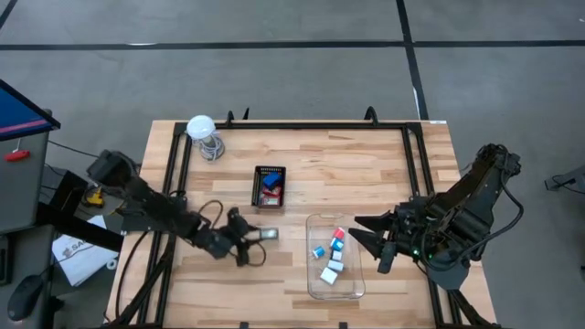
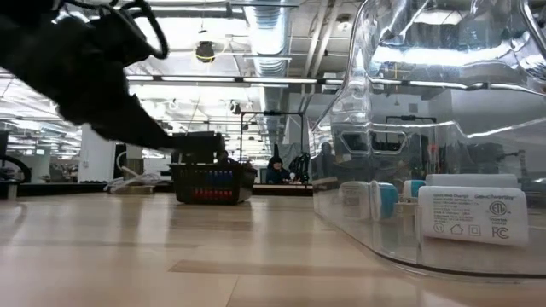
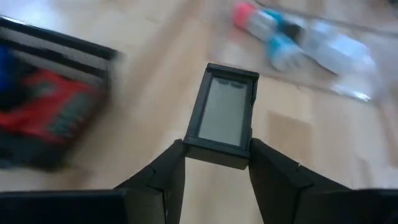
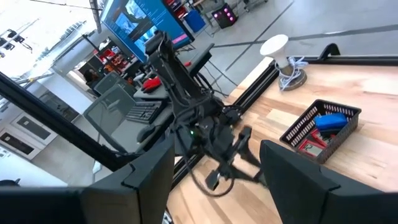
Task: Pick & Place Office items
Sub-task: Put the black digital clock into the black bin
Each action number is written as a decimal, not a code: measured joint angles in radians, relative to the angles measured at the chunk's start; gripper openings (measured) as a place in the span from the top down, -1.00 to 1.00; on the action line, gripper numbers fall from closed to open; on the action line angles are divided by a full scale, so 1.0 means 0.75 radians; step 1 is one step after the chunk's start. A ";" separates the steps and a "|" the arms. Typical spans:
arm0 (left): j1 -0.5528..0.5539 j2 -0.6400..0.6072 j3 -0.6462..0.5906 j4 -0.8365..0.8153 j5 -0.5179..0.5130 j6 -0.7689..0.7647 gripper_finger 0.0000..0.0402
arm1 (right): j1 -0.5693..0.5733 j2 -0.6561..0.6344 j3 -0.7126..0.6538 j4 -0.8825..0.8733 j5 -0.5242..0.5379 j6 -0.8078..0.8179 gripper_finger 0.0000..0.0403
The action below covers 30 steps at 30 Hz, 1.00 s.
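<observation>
Light wooden table (image 1: 366,174) carries everything. Left gripper (image 1: 253,235) sits just left of the clear plastic box (image 1: 335,257), jaws narrowed onto a flat black-framed rectangle with a grey face (image 3: 222,114), clamped at its near end between the fingers (image 3: 166,174); only the left wrist view shows that grip clearly. Right gripper (image 1: 366,230) hangs just right of the clear box, fingers (image 4: 146,171) parted, nothing between them. Black mesh tray (image 1: 270,185), beyond the box, holds blue and red pieces (image 1: 271,181). Inside the box: white cubes and cyan-and-red bits (image 1: 331,256); low view shows white labelled blocks (image 2: 472,215) behind its wall. Bare board lies between tray and box. White flared bulb on a cord-wrapped round base stands far off, near the table's back edge.
</observation>
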 joint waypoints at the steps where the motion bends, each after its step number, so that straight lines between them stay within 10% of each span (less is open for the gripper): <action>1: 0.026 -0.032 -0.003 -0.031 -0.021 0.001 0.30 | -0.005 0.000 0.000 0.002 0.003 -0.001 -0.13; 16: 0.581 -0.145 0.005 -0.090 0.097 -0.029 0.30 | -0.007 0.000 0.000 0.052 0.042 -0.034 -0.13; 30: 0.629 -0.145 0.005 -0.198 0.200 0.120 0.30 | -0.010 0.000 0.000 0.046 0.061 -0.033 -0.13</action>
